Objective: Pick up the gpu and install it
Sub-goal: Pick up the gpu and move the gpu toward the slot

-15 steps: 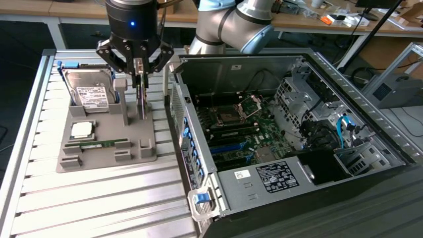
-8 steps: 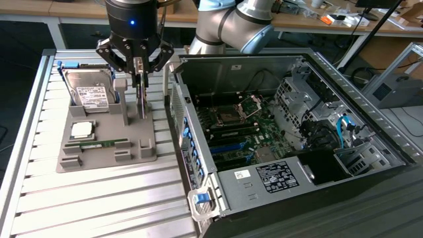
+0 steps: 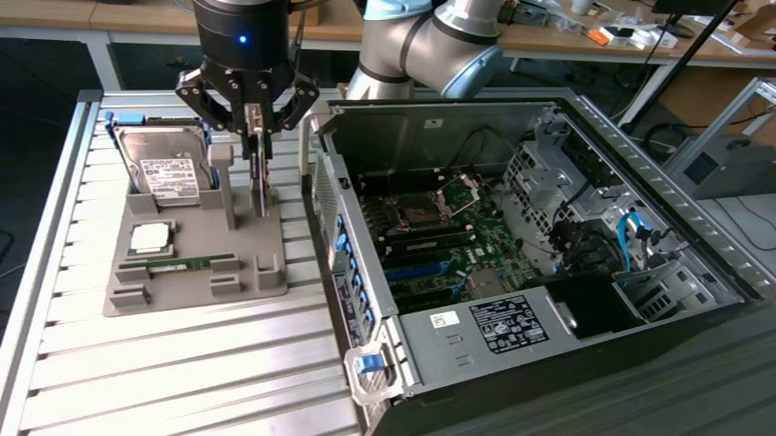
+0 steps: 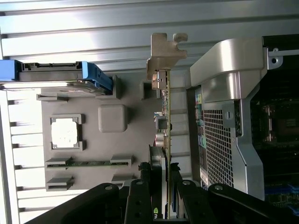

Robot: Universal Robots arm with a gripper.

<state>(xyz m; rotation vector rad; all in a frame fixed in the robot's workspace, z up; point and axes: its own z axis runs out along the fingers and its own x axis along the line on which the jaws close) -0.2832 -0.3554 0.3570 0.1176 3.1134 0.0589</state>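
Gripper (image 3: pixel 253 127) gripping the gpu (image 3: pixel 260 177)
Its fingers (image 4: pixel 139 200) are pressing both faces of the card, which is held upright above the grey holder (image 3: pixel 194 286)

A grey holder block (image 3: pixel 194 292) lies on the slatted metal table (image 3: pixel 182 372), and in it a hard drive (image 3: pixel 164 168) with a white label leans in a blue-edged cradle, with a square processor chip (image 3: pixel 151 238) seated just in front of it and a green RAM stick (image 3: pixel 188 263) standing on edge nearer the block's front edge. To the exterior view's right of the block an open computer case (image 3: pixel 485 331) lies on its side, showing the motherboard (image 3: pixel 442 241) and blue cables (image 3: pixel 633 238).
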